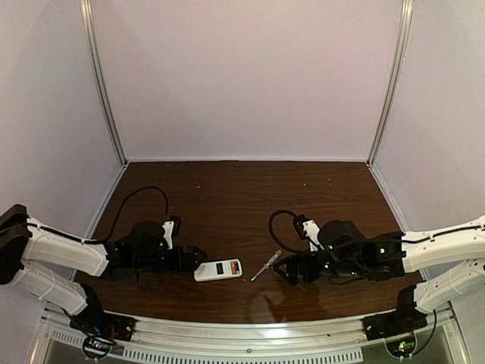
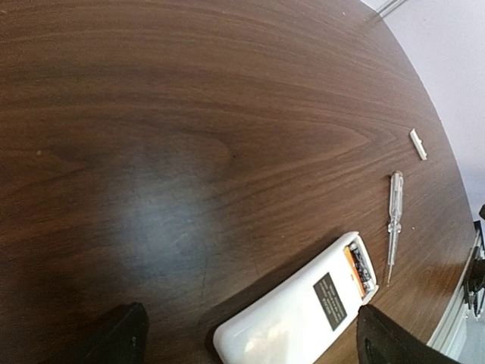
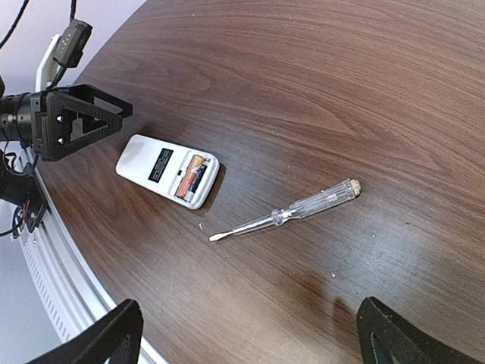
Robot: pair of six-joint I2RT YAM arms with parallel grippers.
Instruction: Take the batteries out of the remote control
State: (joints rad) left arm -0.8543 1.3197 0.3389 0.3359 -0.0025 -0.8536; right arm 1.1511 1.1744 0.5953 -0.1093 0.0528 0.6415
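Overhead view: the remote control (image 1: pixel 218 269) lies flat on the dark wooden worktop (image 1: pixel 242 197) near the front edge, between the two arms. The left end effector (image 1: pixel 193 258) sits just beside its left end. The right end effector (image 1: pixel 284 270) is on the far side of a slim screwdriver (image 1: pixel 265 265). Left wrist view: the left fingers (image 2: pixel 117 337) are spread wide and released, either side of the remote's near end. The remote's back faces up with the bay uncovered, and the batteries (image 2: pixel 361 269) lie side by side at its far end. A small white plastic piece (image 2: pixel 417 144) lies well apart. Right wrist view: the right fingers (image 3: pixel 402 337) are also spread and hold nothing. The step would likely go best with the left steadying the remote's sides while the right lifts one cell by its end.
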